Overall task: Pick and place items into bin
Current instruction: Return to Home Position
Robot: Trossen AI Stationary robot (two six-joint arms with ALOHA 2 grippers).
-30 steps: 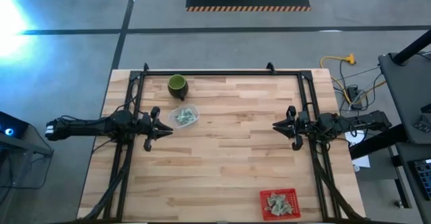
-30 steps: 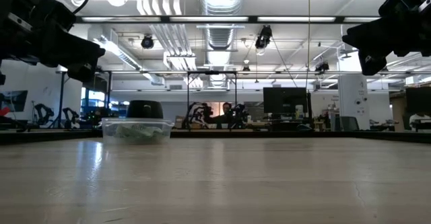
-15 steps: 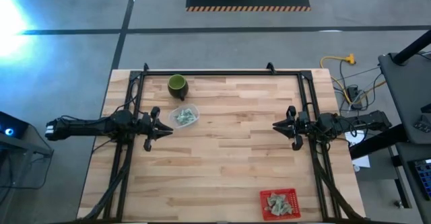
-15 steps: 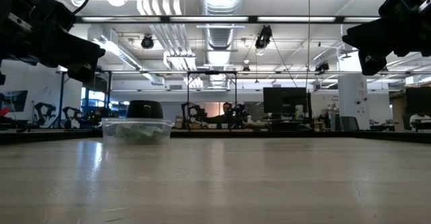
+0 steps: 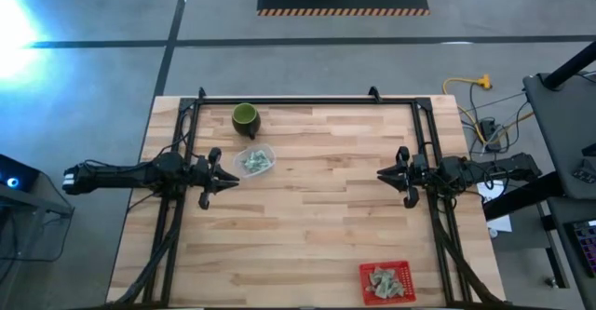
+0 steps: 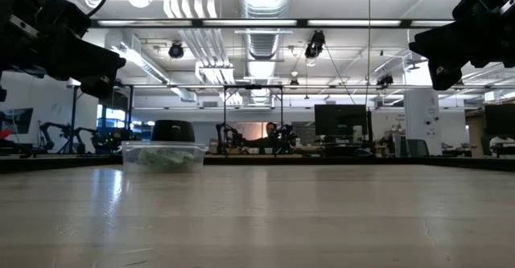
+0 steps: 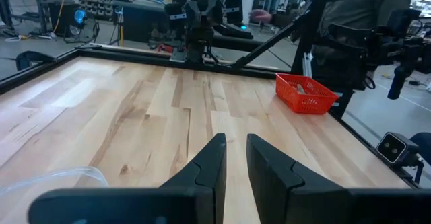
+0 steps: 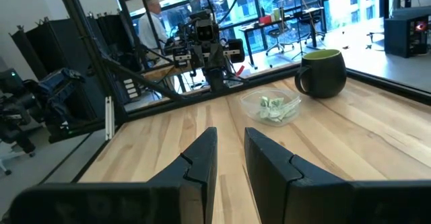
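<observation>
2 arms hang at opposite sides of the counter (image 5: pixel 317 208), the left jaws just beside the clear bin (image 5: pixel 271 150), the right jaws well apart from it. Each pair of jaws stands a narrow gap apart, pinching nothing. Some packets (image 5: pixel 252 162) lie in the bin, near the cup (image 5: pixel 245 116). More fill the red basket (image 5: pixel 385 264) at the counter's corner on the right arm's side.
</observation>
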